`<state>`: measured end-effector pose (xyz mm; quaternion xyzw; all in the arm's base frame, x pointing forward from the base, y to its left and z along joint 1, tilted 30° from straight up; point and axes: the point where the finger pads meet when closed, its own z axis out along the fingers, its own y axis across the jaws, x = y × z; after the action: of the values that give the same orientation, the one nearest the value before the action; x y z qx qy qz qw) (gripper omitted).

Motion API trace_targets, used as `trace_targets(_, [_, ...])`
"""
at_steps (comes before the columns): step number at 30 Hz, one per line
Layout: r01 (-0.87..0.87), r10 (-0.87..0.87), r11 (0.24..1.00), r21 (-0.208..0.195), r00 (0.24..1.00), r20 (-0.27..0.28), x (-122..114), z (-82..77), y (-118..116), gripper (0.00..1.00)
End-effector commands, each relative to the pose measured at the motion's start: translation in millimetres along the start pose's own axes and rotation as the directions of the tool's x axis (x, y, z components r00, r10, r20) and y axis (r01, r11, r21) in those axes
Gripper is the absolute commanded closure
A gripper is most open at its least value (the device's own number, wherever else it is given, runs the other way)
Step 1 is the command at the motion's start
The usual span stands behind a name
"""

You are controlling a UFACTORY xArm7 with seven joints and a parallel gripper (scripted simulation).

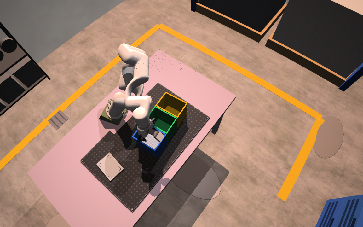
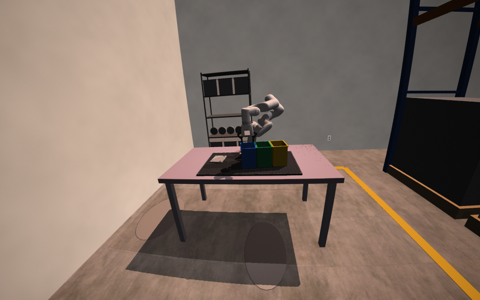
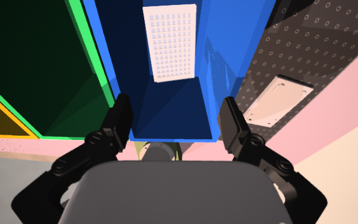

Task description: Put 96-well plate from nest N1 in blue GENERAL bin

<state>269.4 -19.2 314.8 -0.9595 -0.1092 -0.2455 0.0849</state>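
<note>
Three bins stand in a row on the dark perforated mat (image 1: pixel 177 118) on the pink bench (image 1: pixel 64 180): the blue bin (image 1: pixel 160 148), the green bin (image 1: pixel 173 124) touching it at about 1 o'clock in the top view, and the yellow bin (image 1: pixel 183 108) touching the green one further along the same line. All three are upright.

The 96-well plate (image 3: pixel 169 43) lies inside the blue bin, well face up, down on its floor and below the rim; in the wrist view it sits toward 12 o'clock, against the arm-side wall of the bin. In the top view the plate (image 1: pixel 152 140) shows as a pale gridded patch in the bin's mouth, partly hidden by the arm's wrist.

The end effector (image 3: pixel 174 119) hangs over the near end of the blue bin with its two black fingers spread wide apart and nothing between them; through the gap the bin's dark blue interior shows.

The plate nest N1 (image 1: pixel 109 166) lies flat on the mat at about 8 o'clock from the blue bin in the top view, well apart from it, with no plate on it. In the wrist view it appears at 3 o'clock, beyond the blue bin's outer wall.

The white arm (image 1: pixel 133 73) folds up from its olive base (image 1: pixel 105 119) at the mat's 10 o'clock side.
</note>
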Motion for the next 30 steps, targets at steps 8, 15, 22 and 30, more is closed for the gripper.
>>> trace_targets(8, [0.001, -0.001, 1.000, -0.001, 1.000, -0.003, 1, -1.1, 0, 0.00])
trace_targets(15, [0.001, -0.001, 1.000, -0.001, 1.000, -0.003, 1, -11.7, 0, 0.00])
trace_targets(22, [0.001, -0.001, 1.000, -0.001, 1.000, -0.003, 1, -17.0, 0, 0.00])
trace_targets(30, [0.001, -0.001, 1.000, -0.001, 1.000, -0.003, 1, -17.0, 0, 0.00])
